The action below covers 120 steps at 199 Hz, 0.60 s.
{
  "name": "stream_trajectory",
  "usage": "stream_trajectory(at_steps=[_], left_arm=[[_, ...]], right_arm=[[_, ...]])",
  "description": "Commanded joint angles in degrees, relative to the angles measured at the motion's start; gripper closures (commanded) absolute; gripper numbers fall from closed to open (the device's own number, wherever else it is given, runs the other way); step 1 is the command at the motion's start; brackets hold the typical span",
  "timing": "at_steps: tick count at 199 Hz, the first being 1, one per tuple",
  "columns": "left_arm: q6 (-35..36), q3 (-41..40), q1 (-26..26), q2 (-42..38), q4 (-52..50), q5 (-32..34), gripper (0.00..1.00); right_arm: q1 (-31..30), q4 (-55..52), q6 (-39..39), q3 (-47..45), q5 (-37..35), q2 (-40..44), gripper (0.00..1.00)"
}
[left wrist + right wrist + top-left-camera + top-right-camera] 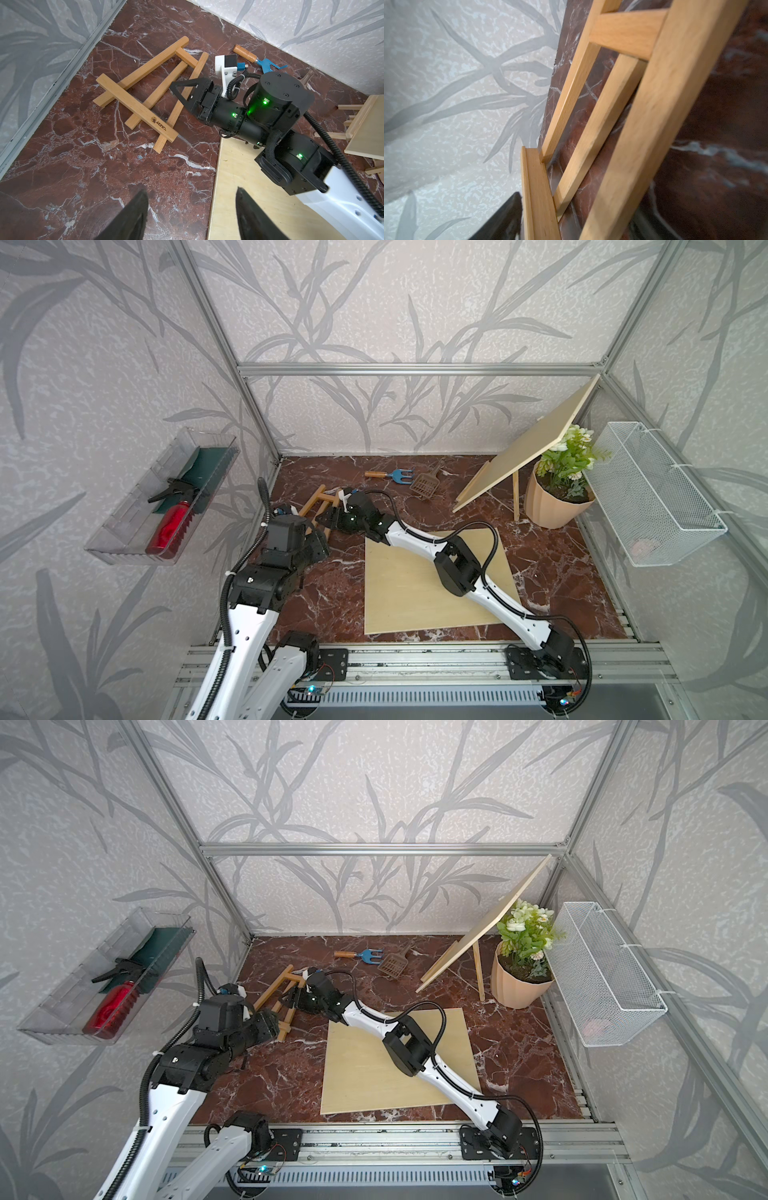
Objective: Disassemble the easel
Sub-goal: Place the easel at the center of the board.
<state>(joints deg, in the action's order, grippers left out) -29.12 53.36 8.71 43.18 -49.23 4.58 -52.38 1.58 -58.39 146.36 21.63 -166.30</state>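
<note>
A small wooden easel (312,501) (272,992) (145,93) lies flat and folded on the marble floor near the back left wall. My right gripper (332,516) (293,999) (176,89) is low over the easel's leg on the side away from the wall. In the right wrist view the right gripper (581,218) stands open, with the easel's bars (612,124) between its wide jaws. One dark finger (506,216) shows beside the ledge bar. My left gripper (319,545) (266,1025) (191,207) hovers open and empty in front of the easel, over the floor and a board's edge.
A plywood board (415,593) lies flat mid-floor under the right arm. Another board (523,448) leans on a thin stand at the back right, beside a potted plant (557,497). A blue hand fork (395,475) and brown scoop (426,483) lie at the back. Wall bins (162,497) (656,493) hang at both sides.
</note>
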Motion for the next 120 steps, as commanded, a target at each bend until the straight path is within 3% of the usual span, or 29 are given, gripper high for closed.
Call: stream_trajectory(at_steps=[1, 54, 120], left_arm=[[-0.18, -0.63, -0.25, -0.72, -0.18, 0.34, 0.33], [-0.14, -0.78, -0.11, -1.36, -0.16, 0.08, 0.30], [0.02, -0.99, 0.08, -2.67, 0.01, -0.14, 0.26]], right_arm=[[-0.42, -11.22, 8.69, -5.52, -3.34, 7.70, 0.18], [-0.35, -11.16, 19.06, -28.14, -15.48, 27.08, 0.14], [-2.85, -4.47, 28.94, -56.86, -25.42, 52.02, 0.14]])
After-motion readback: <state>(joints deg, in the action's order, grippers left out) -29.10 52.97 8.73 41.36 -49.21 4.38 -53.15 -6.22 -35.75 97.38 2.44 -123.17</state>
